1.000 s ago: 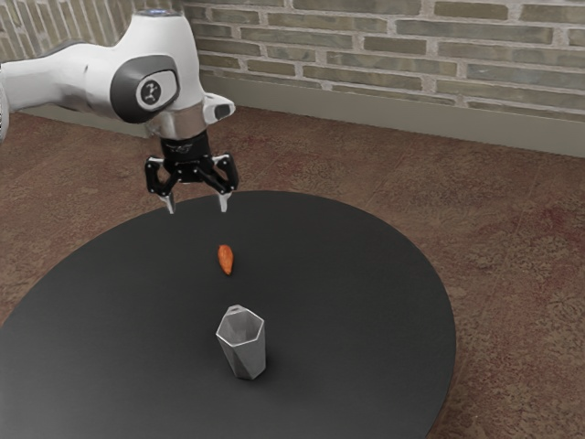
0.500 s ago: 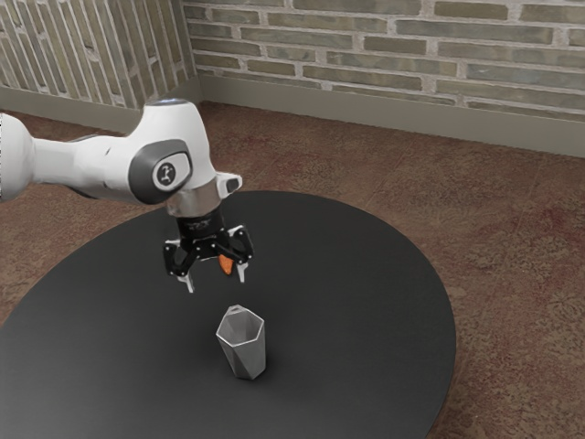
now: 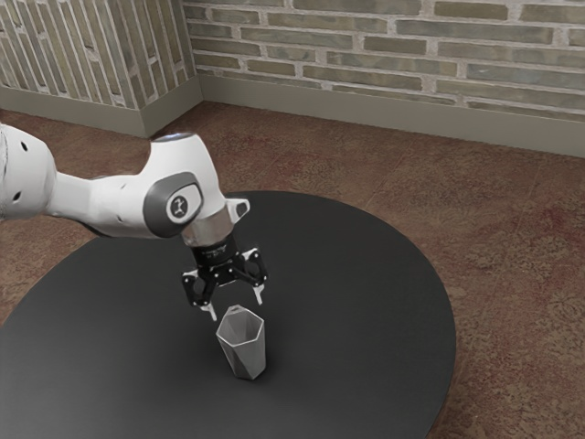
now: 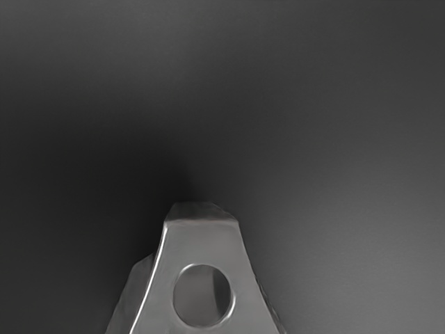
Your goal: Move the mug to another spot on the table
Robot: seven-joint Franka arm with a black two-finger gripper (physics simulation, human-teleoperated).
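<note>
Approach step: the gripper (image 3: 235,305), spread wide and empty, hovers at 12 o'clock of the upright faceted mug (image 3: 241,346) near the 6 o'clock edge of the table (image 3: 384,274); next, probably descent and closing.

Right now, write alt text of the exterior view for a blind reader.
A white robot arm holds its open black gripper just above the rim of a grey faceted mug, which stands upright on a round black table. A brick wall and brown floor lie behind.
</note>
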